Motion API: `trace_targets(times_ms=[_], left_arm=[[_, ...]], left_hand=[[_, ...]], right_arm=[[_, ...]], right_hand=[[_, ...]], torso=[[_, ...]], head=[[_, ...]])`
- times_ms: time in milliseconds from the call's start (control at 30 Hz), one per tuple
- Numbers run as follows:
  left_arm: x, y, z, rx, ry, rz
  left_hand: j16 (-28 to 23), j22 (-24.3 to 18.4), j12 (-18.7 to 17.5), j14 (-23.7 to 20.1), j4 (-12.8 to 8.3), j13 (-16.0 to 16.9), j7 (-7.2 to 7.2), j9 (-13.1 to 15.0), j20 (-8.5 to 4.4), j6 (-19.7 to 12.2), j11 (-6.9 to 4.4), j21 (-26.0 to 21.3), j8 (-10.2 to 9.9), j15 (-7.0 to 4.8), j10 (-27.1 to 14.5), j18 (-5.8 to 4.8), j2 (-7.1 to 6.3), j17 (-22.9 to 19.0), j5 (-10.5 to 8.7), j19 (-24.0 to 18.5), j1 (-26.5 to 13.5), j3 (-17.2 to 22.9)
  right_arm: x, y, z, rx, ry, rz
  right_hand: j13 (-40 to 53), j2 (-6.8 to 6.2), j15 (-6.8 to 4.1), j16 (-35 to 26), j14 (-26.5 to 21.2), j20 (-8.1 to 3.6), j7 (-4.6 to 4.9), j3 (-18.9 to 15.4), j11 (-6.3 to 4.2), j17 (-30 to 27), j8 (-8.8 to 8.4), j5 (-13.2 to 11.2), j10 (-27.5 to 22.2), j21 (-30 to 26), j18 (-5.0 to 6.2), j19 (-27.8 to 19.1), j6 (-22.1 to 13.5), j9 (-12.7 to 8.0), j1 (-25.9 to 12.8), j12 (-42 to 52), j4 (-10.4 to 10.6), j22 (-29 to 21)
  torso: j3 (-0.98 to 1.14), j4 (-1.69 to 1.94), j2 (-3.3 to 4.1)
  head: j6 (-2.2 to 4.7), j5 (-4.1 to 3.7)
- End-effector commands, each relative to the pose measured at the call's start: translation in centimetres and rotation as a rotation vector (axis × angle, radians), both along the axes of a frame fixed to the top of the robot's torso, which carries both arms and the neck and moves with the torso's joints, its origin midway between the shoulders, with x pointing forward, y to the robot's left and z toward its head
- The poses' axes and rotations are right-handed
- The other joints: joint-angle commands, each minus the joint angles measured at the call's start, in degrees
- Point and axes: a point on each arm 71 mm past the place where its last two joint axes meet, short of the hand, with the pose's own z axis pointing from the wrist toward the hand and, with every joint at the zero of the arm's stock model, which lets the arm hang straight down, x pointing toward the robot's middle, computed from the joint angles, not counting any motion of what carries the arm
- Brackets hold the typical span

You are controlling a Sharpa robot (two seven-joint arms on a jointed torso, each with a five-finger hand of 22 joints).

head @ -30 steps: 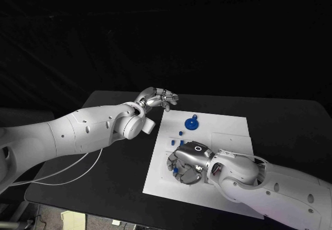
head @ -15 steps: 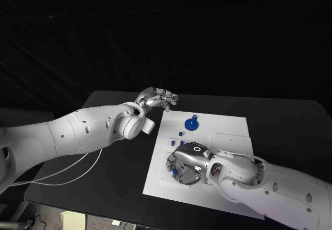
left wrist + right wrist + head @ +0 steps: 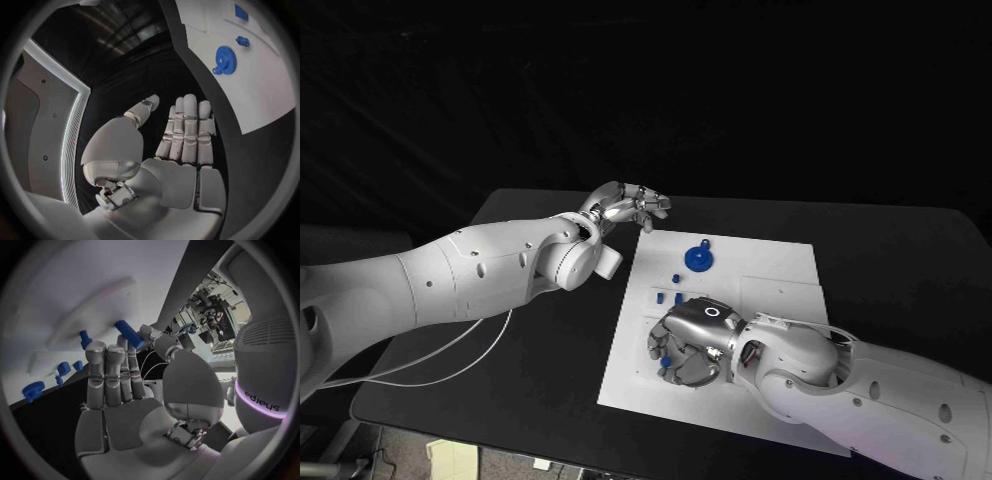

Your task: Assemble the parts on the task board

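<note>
While right hand [image 3: 687,345] pinches a blue peg [image 3: 128,334] over the task board [image 3: 783,270], left hand [image 3: 629,206] fingers released, off its edge.

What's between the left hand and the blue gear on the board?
Nothing visible. The left hand hovers open over the black table, just off the task board's far-left corner. Between it and the blue gear lies only bare white board.

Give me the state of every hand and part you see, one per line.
Left hand: open, holding nothing, hovering off the task board's far corner.
Right hand: pinching a small blue peg, low over the white task board.
Blue gear: lying flat on the board, untouched.
</note>
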Motion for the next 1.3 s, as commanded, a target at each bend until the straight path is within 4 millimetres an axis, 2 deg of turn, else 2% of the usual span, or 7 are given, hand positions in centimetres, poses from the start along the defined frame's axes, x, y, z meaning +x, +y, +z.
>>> trace_targets(times_ms=[33, 233, 600, 700, 900, 1033, 1300], left_arm=[[0.0, -0.2, 0.1, -0.004, -0.005, -0.013], [0.0, -0.2, 0.1, -0.004, -0.005, -0.013], [0.0, -0.2, 0.1, -0.003, -0.003, -0.013], [0.1, -0.1, 0.1, -0.003, -0.004, -0.012], [0.1, -0.1, 0.1, -0.003, -0.004, -0.012], [0.1, -0.1, 0.1, -0.002, -0.004, -0.010], [0.1, -0.1, 0.1, -0.002, -0.004, -0.010]], left_hand=[[-0.37, 0.07, 0.23, -0.09, 0.35, 0.06, 0.33, -0.07, -0.66, -0.02, -0.04, -0.37, 0.37, 0.21, -0.27, 0.70, 0.21, 0.08, -0.35, 0.17, -0.18, 0.03], [-0.37, 0.08, 0.22, -0.09, 0.36, 0.06, 0.34, -0.07, -0.66, -0.04, -0.04, -0.38, 0.37, 0.21, -0.29, 0.70, 0.19, 0.09, -0.35, 0.17, -0.17, 0.03], [-0.39, 0.10, 0.22, -0.10, 0.38, 0.07, 0.35, -0.08, -0.66, -0.07, -0.03, -0.39, 0.36, 0.22, -0.32, 0.70, 0.20, 0.11, -0.35, 0.17, -0.16, 0.05], [-0.39, 0.11, 0.22, -0.10, 0.39, 0.08, 0.35, -0.09, -0.65, -0.08, -0.02, -0.40, 0.37, 0.22, -0.33, 0.70, 0.20, 0.11, -0.35, 0.17, -0.16, 0.05], [-0.40, 0.12, 0.22, -0.10, 0.40, 0.08, 0.36, -0.09, -0.65, -0.09, -0.02, -0.41, 0.37, 0.23, -0.34, 0.70, 0.20, 0.12, -0.36, 0.17, -0.15, 0.05], [-0.41, 0.12, 0.22, -0.11, 0.40, 0.09, 0.36, -0.09, -0.65, -0.10, -0.02, -0.41, 0.37, 0.23, -0.35, 0.70, 0.19, 0.13, -0.36, 0.17, -0.15, 0.05], [-0.41, 0.13, 0.23, -0.11, 0.40, 0.10, 0.36, -0.10, -0.65, -0.11, -0.02, -0.42, 0.37, 0.23, -0.36, 0.70, 0.19, 0.14, -0.36, 0.17, -0.14, 0.05]], right_arm=[[-0.2, -0.2, -0.4, -0.012, 0.012, 0.009], [-0.1, -0.2, -0.4, 0.001, 0.003, -0.002], [0.1, -0.5, 0.0, 0.065, 0.000, -0.029], [0.1, -0.7, 0.3, 0.100, 0.004, -0.035], [0.0, -1.0, 0.6, 0.151, 0.022, -0.046], [-0.1, -1.3, 0.9, 0.188, 0.044, -0.052], [0.2, -2.2, 1.9, 0.252, 0.164, -0.089]], right_hand=[[-0.09, -0.24, 0.06, -0.23, -0.63, 0.11, 0.22, -1.51, 0.20, -0.06, -0.36, 0.41, 0.24, 0.18, 6.63, -0.59, -0.64, 0.03, -0.66, -0.34, 0.01, 0.88], [-0.54, -0.58, 0.60, -0.34, -0.99, 0.28, 0.93, -4.31, 0.84, -0.08, -1.49, 0.59, -1.37, -0.13, 6.63, -1.09, -2.16, -0.41, -0.54, -1.38, 0.05, 0.79], [-1.00, -1.02, 1.08, -0.21, -1.01, 0.37, 1.53, -5.01, 1.36, -0.04, -2.44, 0.90, -2.80, -0.21, 6.63, -1.13, -3.35, -0.99, -0.19, -2.27, 0.11, 0.77], [-1.80, -1.84, 2.02, 0.23, -1.03, 0.36, 2.47, -5.33, 2.35, 0.24, -3.62, 1.43, -5.58, -0.05, 6.63, -1.06, -5.33, -1.60, 0.17, -3.80, 0.16, 0.89], [-3.06, -2.61, 3.11, 0.91, -1.03, 0.31, 3.59, -5.79, 3.49, 0.53, -4.93, 1.31, -8.55, 0.30, 6.63, -0.85, -7.76, -2.34, -0.10, -5.39, 0.31, 0.97], [-3.64, -2.86, 3.42, 1.27, -0.88, 0.26, 3.86, -6.11, 3.82, 0.58, -5.18, 0.86, -9.32, 0.49, 6.63, -0.63, -8.35, -2.59, -0.60, -5.79, 0.40, 0.97], [-4.15, -2.64, 3.56, 1.70, -0.73, 0.15, 3.71, -6.83, 3.95, 0.62, -5.11, 0.41, -9.57, 0.73, 6.63, -0.40, -8.50, -2.72, -1.54, -5.87, 0.45, 0.97]], torso=[[0.02, 0.00, 0.01], [0.00, 0.00, 0.00], [-0.03, 0.03, 0.01], [-0.04, 0.02, 0.00], [-0.02, 0.05, 0.00], [-0.01, -0.01, -0.02], [0.01, -0.02, -0.02]], head=[[-0.02, -0.03], [-0.02, -0.08], [-0.01, -0.21], [0.01, -0.24], [0.06, -0.28], [0.08, -0.38], [0.25, -0.62]])
